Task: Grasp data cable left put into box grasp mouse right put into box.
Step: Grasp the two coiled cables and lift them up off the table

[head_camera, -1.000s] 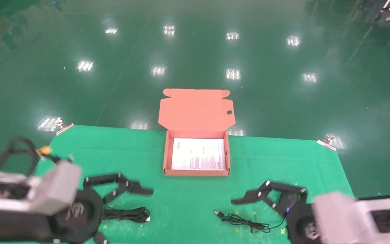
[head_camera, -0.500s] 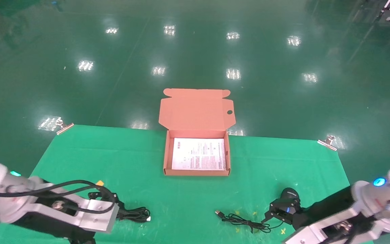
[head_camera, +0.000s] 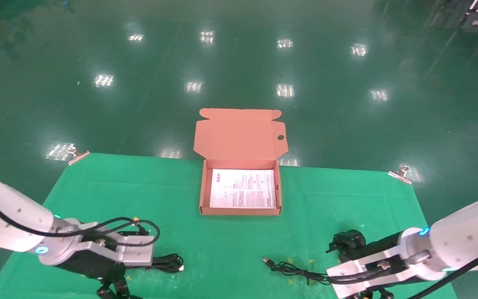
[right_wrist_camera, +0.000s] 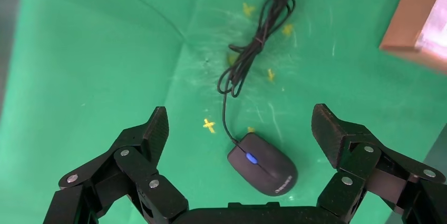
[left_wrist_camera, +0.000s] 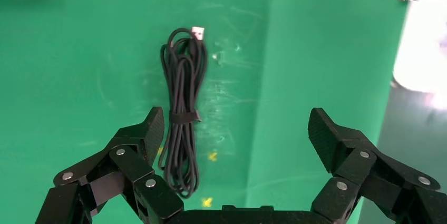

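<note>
2 grippers hover, fingers spread: the left gripper (left_wrist_camera: 234, 129) above the thin black looped data cable (left_wrist_camera: 182, 113), the right gripper (right_wrist_camera: 240, 129) above the small black oval mouse (right_wrist_camera: 262, 164); both lie on green cloth (head_camera: 230, 236) near the open salmon-orange cardboard box (head_camera: 241, 211).

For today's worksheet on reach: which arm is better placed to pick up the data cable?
The left. Its open left gripper hangs right over the data cable, while the right gripper hovers over the mouse.

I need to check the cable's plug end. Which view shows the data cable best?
The left wrist view: the whole data cable and its pale plug lie bare. In the head view the left arm hides most of the bundle. The right wrist view lacks it.
</note>
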Controlling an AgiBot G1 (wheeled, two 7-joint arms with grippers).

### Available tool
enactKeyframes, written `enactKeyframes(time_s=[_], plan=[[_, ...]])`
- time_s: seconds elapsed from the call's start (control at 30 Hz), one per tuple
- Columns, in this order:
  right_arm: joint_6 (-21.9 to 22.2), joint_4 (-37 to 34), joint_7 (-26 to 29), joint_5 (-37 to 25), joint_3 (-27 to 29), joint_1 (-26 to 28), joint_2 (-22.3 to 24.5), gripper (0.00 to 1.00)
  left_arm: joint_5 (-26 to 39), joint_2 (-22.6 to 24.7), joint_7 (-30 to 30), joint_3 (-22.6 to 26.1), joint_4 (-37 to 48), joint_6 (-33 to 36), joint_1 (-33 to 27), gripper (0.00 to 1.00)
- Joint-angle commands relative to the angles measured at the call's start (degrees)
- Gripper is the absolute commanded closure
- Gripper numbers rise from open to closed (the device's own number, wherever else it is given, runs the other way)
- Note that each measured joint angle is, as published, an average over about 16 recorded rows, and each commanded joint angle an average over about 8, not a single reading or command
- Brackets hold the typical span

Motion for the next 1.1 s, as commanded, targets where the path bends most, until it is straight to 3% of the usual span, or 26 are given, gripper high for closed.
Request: enactKeyframes(time_s=[0.03,0.33,0.63,0.67,0.73,0.93,1.0,1.1], plan=[[2.31,-0.04,2.19,-2.04,-0.34,-1.48,-0.32,0.0,1.18,0.82,-0.97,0.26,1.77,-1.76,0.78,0.0],[9.83,-3.55,8.4,-7.85,-1.25,-6.32,-3.98,0.0,3.2,5.71,-1.05,0.47,12.47,-7.61,1.58,0.0],[13.49,-14.86,6.92,-8.08,-1.4,-6.88,-9.88,0.0,3.19,10.83,3.37,0.25,24.42,-11.5,0.57,0.0],[13.75,-16.35,6.3,-7.9,-1.4,-6.77,-10.57,0.0,3.16,11.32,4.09,0.24,25.71,-11.81,0.4,0.03],[14.1,-18.53,5.25,-7.66,-1.44,-6.59,-11.61,0.01,3.13,12.02,5.19,0.22,27.64,-12.3,0.16,0.24],[15.01,-22.82,2.94,-7.32,-1.63,-6.47,-13.64,0.74,3.16,13.46,7.52,0.23,31.77,-13.19,-0.39,0.96],[15.16,-23.4,2.67,-7.26,-1.66,-6.49,-13.91,0.99,3.16,13.66,7.79,0.22,32.35,-13.32,-0.5,1.0],[15.1,-23.11,2.87,-7.23,-1.65,-6.46,-13.77,1.0,3.11,13.55,7.59,0.2,32.03,-13.29,-0.51,1.0]])
